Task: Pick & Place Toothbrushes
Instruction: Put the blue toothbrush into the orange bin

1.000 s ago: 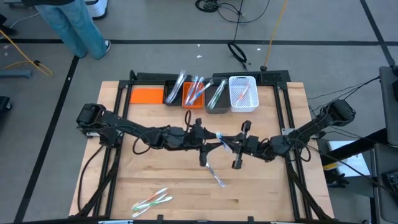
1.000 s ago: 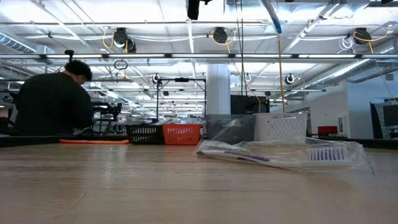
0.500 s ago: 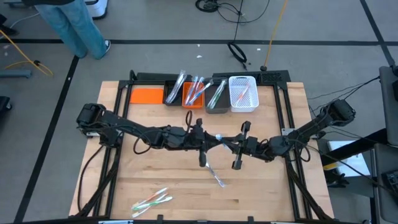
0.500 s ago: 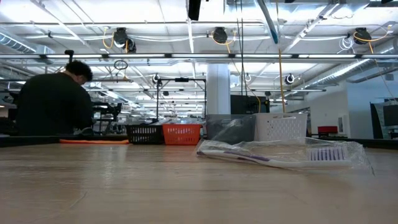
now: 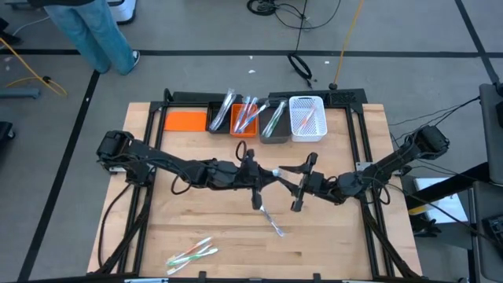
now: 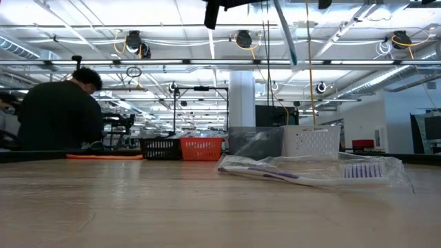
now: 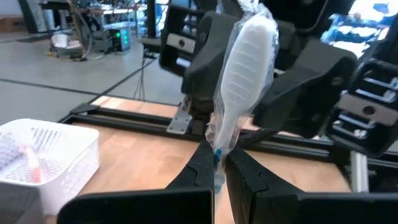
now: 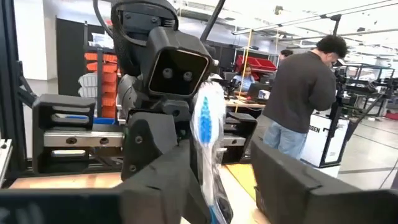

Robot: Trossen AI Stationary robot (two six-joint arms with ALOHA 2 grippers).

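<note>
The left gripper (image 7: 216, 163) is clamped on the lower end of a wrapped toothbrush (image 7: 244, 74) held mid-table; its long axis is stood up from the fingers toward the facing right gripper (image 5: 292, 181), whose fingers are parted; the bins (image 5: 275, 134) are set beyond, nearer the left arm.

My left gripper (image 7: 215, 163) now sits clamped shut on the wrapped toothbrush (image 7: 239, 93) above the middle of the table; a second ago its fingers stood apart around it. My right gripper (image 5: 288, 179), which was pinching the other end, now has its fingers (image 8: 283, 180) spread, and the brush stands loose between them. In the low view, the brush hanging overhead leans a little further left than before, and my arms' dark parts up there shift with it.
</note>
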